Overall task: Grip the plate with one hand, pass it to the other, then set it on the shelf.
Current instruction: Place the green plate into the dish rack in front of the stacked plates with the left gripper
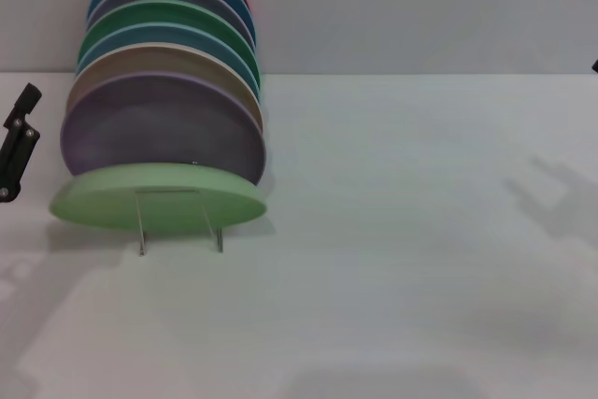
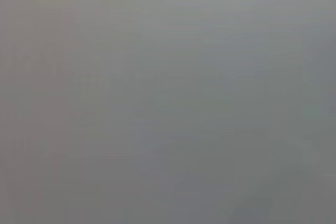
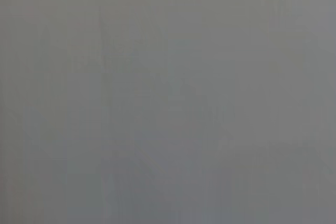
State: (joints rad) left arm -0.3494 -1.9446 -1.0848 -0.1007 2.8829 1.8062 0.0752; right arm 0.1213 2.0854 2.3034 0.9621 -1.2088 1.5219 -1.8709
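One pale green plate (image 1: 157,195) lies nearly flat across the front of the wire rack (image 1: 179,221), just right of the left gripper (image 1: 17,145); its fingers are partly open. Coloured plates (image 1: 163,91) lean behind.

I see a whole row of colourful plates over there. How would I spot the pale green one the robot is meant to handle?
Look to the left of the white table, where a row of plates leans back toward the wall. The pale mint-green plate is the frontmost one, at the thin metal wire rack. Unlike the upright lilac-purple plate behind it, it lies nearly flat, and it is lighter than the darker green plate farther back.
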